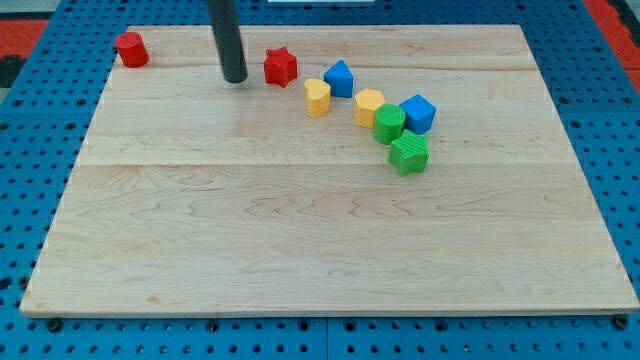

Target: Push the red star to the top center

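Note:
The red star [281,66] lies on the wooden board [300,240] near the view's top, a little left of centre. My tip [235,78] stands on the board just left of the star, a short gap away, not touching it. The dark rod rises from the tip out of the view's top edge.
A red cylinder-like block [131,49] sits at the top left corner. Right of the star lie a yellow heart [317,97], a blue block [339,78], a yellow block [368,106], a green block [389,122], a blue cube [418,112] and a green star [408,153].

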Controlling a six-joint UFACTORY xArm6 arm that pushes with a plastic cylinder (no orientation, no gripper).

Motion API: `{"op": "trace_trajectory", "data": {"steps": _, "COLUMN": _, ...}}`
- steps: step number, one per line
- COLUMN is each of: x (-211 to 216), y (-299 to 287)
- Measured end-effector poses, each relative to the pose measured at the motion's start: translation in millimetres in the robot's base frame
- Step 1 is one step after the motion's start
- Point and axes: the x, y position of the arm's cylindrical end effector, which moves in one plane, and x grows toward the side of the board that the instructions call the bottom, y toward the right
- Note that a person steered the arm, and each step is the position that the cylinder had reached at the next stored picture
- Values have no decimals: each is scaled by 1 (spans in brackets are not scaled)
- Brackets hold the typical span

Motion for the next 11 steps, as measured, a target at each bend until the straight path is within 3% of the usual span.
{"op": "trace_trajectory", "data": {"steps": 2, "x": -47, "y": 75}}
{"op": "trace_trajectory", "data": {"steps": 3, "x": -45, "y": 64}}
{"op": "trace_trajectory", "data": {"steps": 5, "x": 16, "y": 79}}
{"op": "trace_trajectory", "data": {"steps": 7, "x": -32, "y": 122}}
{"op": "trace_trajectory", "data": {"steps": 8, "x": -48, "y": 88}}
{"op": "trace_trajectory", "data": {"steps": 10, "x": -46, "y": 79}}
{"op": "trace_trajectory", "data": {"steps": 11, "x": -51, "y": 122}}
